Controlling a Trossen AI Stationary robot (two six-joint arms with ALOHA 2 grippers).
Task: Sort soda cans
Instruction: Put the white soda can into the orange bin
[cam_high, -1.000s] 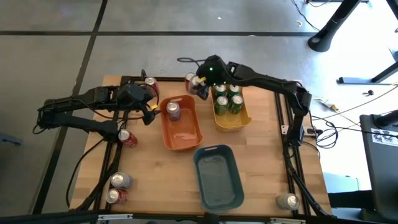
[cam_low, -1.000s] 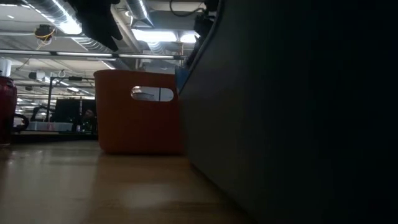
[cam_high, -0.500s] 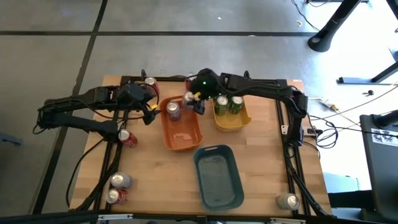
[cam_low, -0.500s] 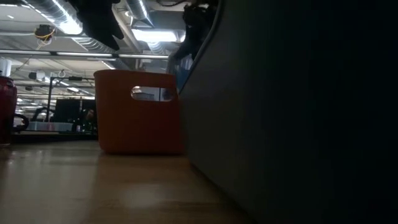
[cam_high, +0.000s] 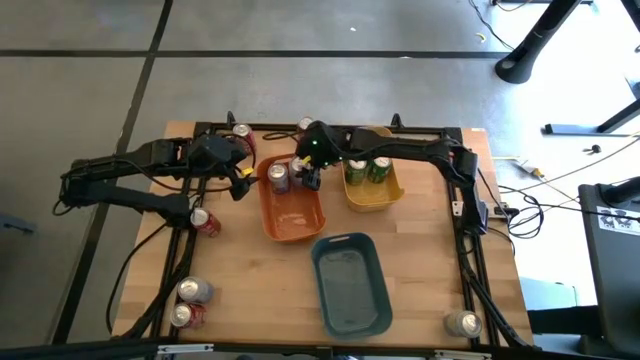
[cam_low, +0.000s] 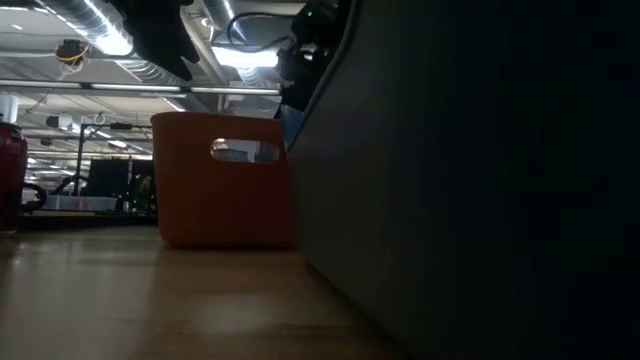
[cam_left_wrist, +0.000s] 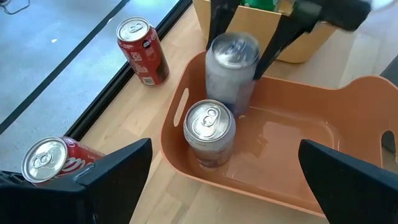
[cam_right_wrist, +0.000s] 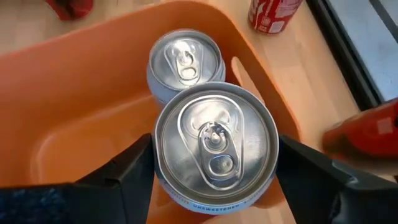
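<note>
A silver soda can (cam_right_wrist: 214, 146) hangs in my right gripper (cam_high: 308, 172) inside the orange bin (cam_high: 292, 225), beside a second silver can (cam_left_wrist: 210, 130) that stands on the bin's floor. My left gripper (cam_high: 243, 172) waits open just left of the orange bin. Green cans (cam_high: 366, 168) stand in the yellow bin (cam_high: 372, 196). Red cans stand on the table at the far edge (cam_high: 241, 135) and at the left (cam_high: 204, 221). One silver can (cam_high: 195, 290) and one red can (cam_high: 183, 316) are near the front left corner. My right gripper pinches the silver can's upper side wall (cam_left_wrist: 217, 71) between its two fingers (cam_left_wrist: 219, 25), one on each opposite side. The fingers slant down from the table's far right. The can is nearly upright with its lower end down in the orange bin. Whether it touches the floor, I cannot tell.
The blue-grey bin (cam_high: 350, 283) stands in front of the orange one and fills the right of the low view. A lone silver can (cam_high: 462, 323) is at the front right corner. Another red can (cam_high: 305, 127) stands behind the orange bin.
My right gripper has carried the silver can from beside the yellow bin's far left corner toward the left and near edges. It has also gone down, into the orange bin beside the can standing there. It has stayed shut on the can.
</note>
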